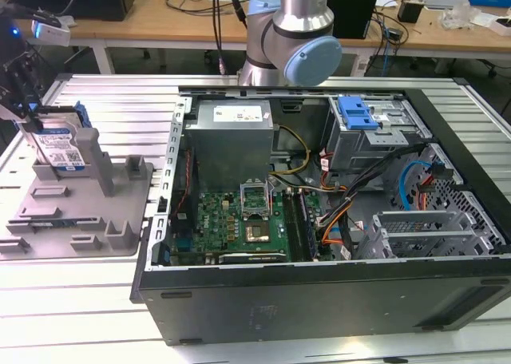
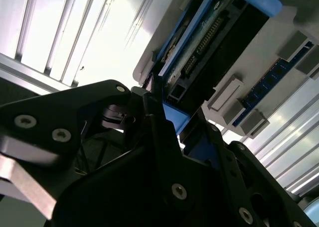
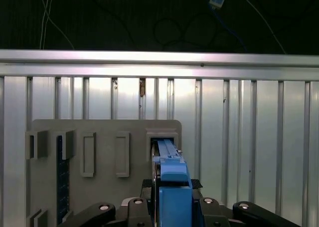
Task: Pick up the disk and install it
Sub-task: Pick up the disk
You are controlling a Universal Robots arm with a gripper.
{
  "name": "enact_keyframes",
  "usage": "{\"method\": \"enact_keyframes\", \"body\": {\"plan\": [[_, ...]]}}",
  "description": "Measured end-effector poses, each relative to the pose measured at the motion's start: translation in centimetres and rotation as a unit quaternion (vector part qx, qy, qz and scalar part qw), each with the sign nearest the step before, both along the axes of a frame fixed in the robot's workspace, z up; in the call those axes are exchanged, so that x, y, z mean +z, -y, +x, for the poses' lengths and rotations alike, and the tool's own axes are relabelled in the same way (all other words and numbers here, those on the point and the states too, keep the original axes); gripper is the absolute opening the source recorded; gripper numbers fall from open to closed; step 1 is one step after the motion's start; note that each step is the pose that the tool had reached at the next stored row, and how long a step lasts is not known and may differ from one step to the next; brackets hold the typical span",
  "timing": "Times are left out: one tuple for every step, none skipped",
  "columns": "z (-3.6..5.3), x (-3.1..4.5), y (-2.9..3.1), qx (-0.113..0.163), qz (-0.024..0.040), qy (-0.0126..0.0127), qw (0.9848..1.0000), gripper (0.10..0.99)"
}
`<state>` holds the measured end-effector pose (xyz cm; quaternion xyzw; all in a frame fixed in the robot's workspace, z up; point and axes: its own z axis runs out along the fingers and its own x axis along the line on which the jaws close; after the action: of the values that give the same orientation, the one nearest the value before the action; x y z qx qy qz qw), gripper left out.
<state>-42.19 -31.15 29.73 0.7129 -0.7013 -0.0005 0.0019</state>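
Observation:
The disk (image 1: pixel 61 147), a silver drive with a white-and-blue label in a bright blue carrier, stands on edge in a slot of the grey holder (image 1: pixel 76 208) at the exterior view's left. My gripper (image 1: pixel 32 118) comes down onto its upper edge, a finger on each side of the blue frame. In the first wrist view the carrier's blue edge (image 3: pixel 172 184) runs between the black fingers (image 3: pixel 133 207), and the gripper (image 3: pixel 172 209) is shut on it. The second wrist view shows the disk's connector end (image 2: pixel 209 43) just beyond the gripper (image 2: pixel 167 112).
An open computer case (image 1: pixel 319 292) lies at the exterior view's right, with a power supply (image 1: pixel 231 140), a motherboard (image 1: pixel 239 220) and loose cables. A grey drive cage (image 1: pixel 375 136) with a blue latch (image 1: pixel 357 112) sits at its far side. The arm's base (image 1: pixel 291 37) stands behind it.

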Motion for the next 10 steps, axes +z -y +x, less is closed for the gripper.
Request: {"method": "enact_keyframes", "body": {"plan": [[0.0,0.0,0.0,0.0,0.0,0.0,1.0,0.369],[0.0,-0.01,0.0,0.0,0.0,0.0,1.0,0.369],[0.0,-0.01,0.0,0.0,0.0,0.0,1.0,0.369],[0.0,-0.01,0.0,0.0,0.0,0.0001,1.0,0.369],[0.0,-0.01,0.0,0.0,0.0,0.0,1.0,0.369],[0.0,-0.02,0.0,0.0,0.0,0.0,1.0,0.369],[0.0,-0.02,0.0,0.0,0.0,0.0,1.0,0.369],[0.0,-0.02,0.0,0.0,0.0,0.0,1.0,0.369],[0.0,-0.02,0.0,0.0,0.0,0.0,1.0,0.369],[0.0,-0.02,0.0,0.0,0.0,0.0,1.0,0.369]]}}
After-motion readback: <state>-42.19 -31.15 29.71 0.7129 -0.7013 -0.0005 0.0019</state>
